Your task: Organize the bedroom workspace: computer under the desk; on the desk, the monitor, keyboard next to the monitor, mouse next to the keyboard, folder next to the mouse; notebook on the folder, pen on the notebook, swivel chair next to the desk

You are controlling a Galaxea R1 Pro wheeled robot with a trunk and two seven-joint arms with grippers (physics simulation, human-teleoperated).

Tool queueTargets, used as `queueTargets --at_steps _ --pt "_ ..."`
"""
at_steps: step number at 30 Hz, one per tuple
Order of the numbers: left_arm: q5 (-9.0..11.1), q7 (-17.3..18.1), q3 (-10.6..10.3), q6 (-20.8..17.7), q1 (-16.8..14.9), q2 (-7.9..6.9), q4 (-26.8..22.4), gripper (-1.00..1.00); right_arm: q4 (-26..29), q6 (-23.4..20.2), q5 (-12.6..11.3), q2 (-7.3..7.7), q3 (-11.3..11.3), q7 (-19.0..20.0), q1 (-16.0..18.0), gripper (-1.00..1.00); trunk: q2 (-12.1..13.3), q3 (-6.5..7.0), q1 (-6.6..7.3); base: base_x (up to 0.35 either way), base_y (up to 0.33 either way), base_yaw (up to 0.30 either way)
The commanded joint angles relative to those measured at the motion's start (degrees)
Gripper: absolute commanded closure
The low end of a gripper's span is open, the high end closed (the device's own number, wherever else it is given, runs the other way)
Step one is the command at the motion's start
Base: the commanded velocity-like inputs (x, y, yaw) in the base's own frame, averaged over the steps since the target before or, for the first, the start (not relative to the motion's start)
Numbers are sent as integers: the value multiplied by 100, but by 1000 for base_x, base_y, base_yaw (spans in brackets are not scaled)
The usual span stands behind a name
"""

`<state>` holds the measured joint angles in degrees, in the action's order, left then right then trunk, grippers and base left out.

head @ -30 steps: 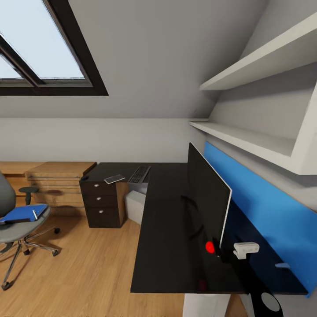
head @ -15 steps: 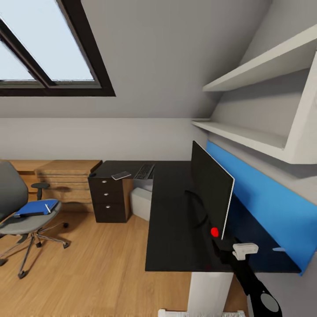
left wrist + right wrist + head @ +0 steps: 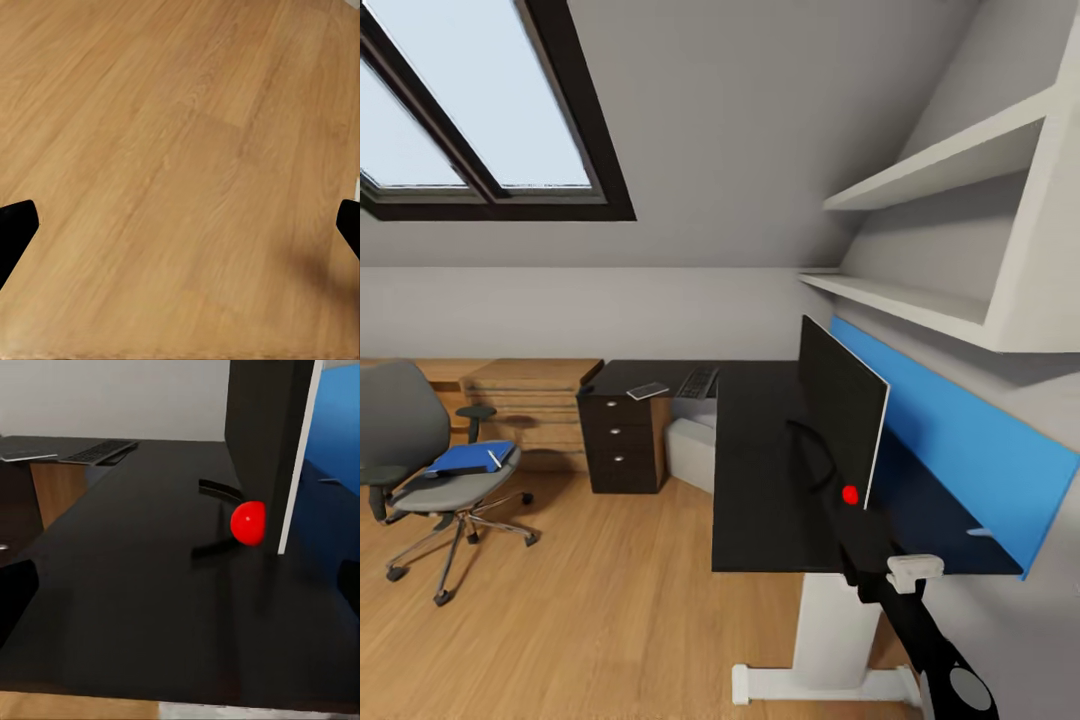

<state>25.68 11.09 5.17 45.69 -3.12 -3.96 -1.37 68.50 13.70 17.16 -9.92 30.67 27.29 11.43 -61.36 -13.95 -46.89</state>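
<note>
1. Since 1.0 s ago the whole head view has shifted: camera backed away from the desk [image 3: 760, 480], its white pedestal leg now in sight; things themselves unmoved.
2. Swivel chair [image 3: 420, 450] at far left on wood floor [image 3: 580, 620], well apart from desk. Blue folder [image 3: 468, 458] on its seat, pen [image 3: 495, 458] on top.
3. Notebook [image 3: 648, 390] and keyboard [image 3: 698, 382] on the desk's far wing, above the drawers.
4. Computer [image 3: 690, 450] under the desk.
5. Monitor [image 3: 840, 410] upright on desk, beside blue wall panel [image 3: 960, 450].
6. Left gripper [image 3: 180, 225]: jaws wide apart over bare floor.
7. Right gripper [image 3: 184, 585]: jaws spread, nothing held, near desk edge facing the monitor.
</note>
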Motion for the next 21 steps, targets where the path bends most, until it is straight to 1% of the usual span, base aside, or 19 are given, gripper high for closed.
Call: queueTargets --at_steps 1,3,12,15,17,19,20,21 --pt "19 60 45 5 -4 0 6 -100 -5 36 60 -8 27 30 8 -100 -6 -8 3 -313 10 0" --pt "18 60 45 4 -4 0 6 -100 -27 36 60 -8 27 29 8 -100 -6 -8 3 -317 7 0" --pt "19 60 45 2 -5 7 6 -100 -470 32 69 -8 35 14 8 -100 -6 -8 3 -322 -15 0" --pt "17 63 42 4 -6 8 6 -100 -620 29 77 -8 36 8 8 -100 -6 -8 3 -181 -37 0" --pt "16 66 44 12 -8 3 6 -100 -848 33 86 -8 39 2 8 -100 -6 -8 3 -74 -15 0" --pt "16 66 45 16 -6 -10 6 -100 -1195 44 94 -8 45 -10 8 -100 -6 -8 3 -38 -8 0" --pt "16 67 45 19 -5 -16 6 -100 -1462 60 103 -8 46 -42 8 -100 -6 -8 3 -22 -4 0" --pt "16 66 45 19 -5 -19 4 -100 -1759 84 109 98 41 -93 8 -100 -6 -8 3 -14 -3 0"
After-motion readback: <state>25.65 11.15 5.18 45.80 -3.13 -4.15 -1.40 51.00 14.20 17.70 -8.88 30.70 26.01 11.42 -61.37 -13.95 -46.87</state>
